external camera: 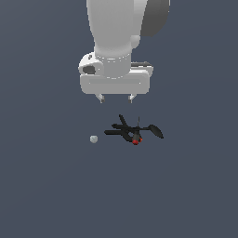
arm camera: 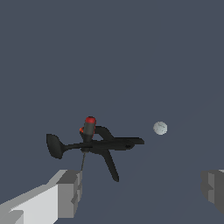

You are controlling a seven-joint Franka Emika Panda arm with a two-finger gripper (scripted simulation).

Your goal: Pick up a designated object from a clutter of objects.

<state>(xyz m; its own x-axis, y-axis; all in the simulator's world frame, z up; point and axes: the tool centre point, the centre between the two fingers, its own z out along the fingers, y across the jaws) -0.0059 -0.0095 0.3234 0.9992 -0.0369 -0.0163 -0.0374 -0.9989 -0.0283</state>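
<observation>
- My gripper (external camera: 116,98) hangs above the black clamp (external camera: 124,130), touching nothing.
- My fingers (arm camera: 70,192) are spread wide and hold nothing.

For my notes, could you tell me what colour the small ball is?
Pale grey ball, clearest in the wrist view.

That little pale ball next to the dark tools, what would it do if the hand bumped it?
The pale ball looks round with no flat side, so it would probably roll away. It lies apart from the black clamp, so nothing seems placed to stop it. The open hand hovers above, touching nothing.
</observation>
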